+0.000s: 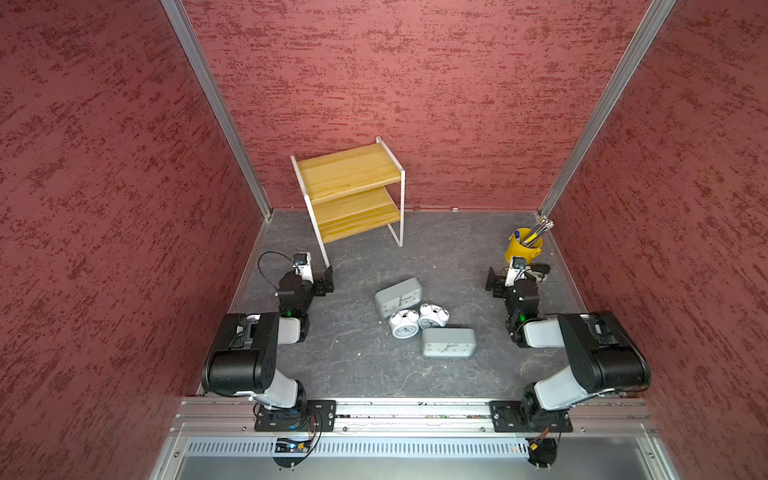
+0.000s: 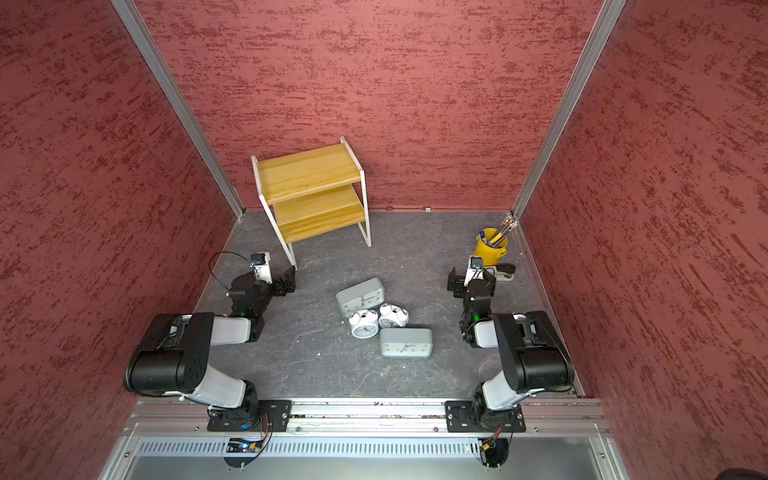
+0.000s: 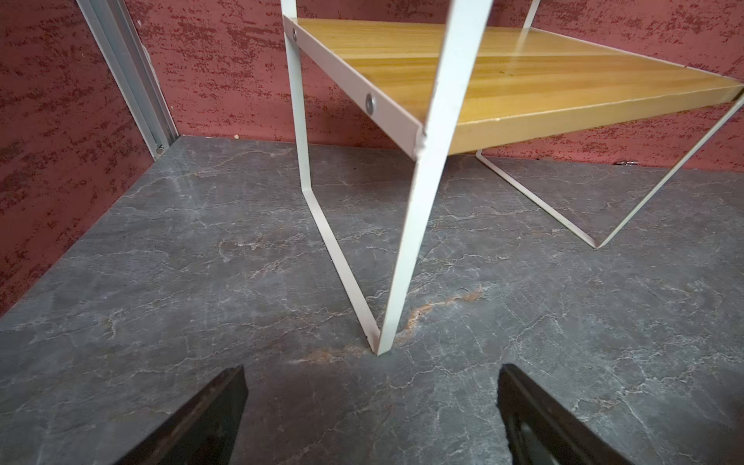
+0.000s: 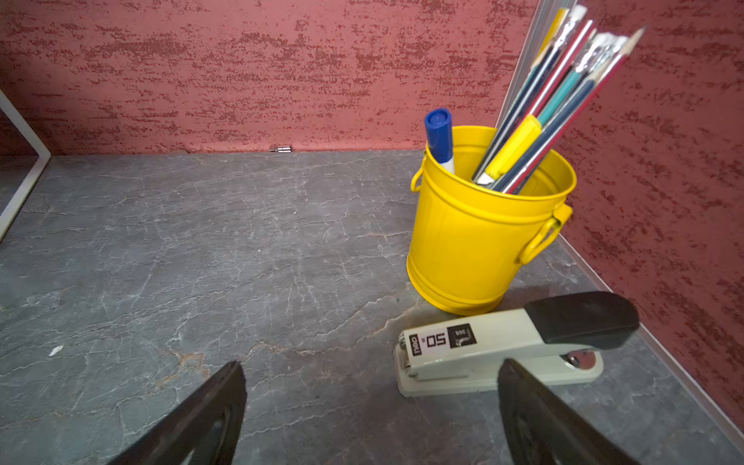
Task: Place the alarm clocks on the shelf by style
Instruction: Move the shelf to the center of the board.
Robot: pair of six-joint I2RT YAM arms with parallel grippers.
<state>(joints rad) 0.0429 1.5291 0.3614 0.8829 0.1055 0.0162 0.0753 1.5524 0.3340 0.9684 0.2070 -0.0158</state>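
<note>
Two grey rounded-rectangular alarm clocks (image 1: 398, 297) (image 1: 449, 342) and two round white twin-bell alarm clocks (image 1: 404, 324) (image 1: 433, 316) are lying clustered together, apparently touching. The two-tier yellowish wooden shelf (image 1: 349, 166) is standing behind them, well apart. The left gripper (image 3: 370, 370) is hovering spread wide and empty by the shelf's leg; the right gripper (image 4: 370, 368) likewise beside a yellow metal pencil bucket (image 4: 475, 241).

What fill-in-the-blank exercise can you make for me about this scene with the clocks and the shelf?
1. Between the two grey clocks lie ____ round white twin-bell clocks.
2. All clocks rest on the dark ____, none on the shelf.
3. Beside the yellow pencil cup lies a white and black ____.
4. The left gripper and the right gripper are both ____ and empty.

Missing words: two; table; stapler; open.
</note>
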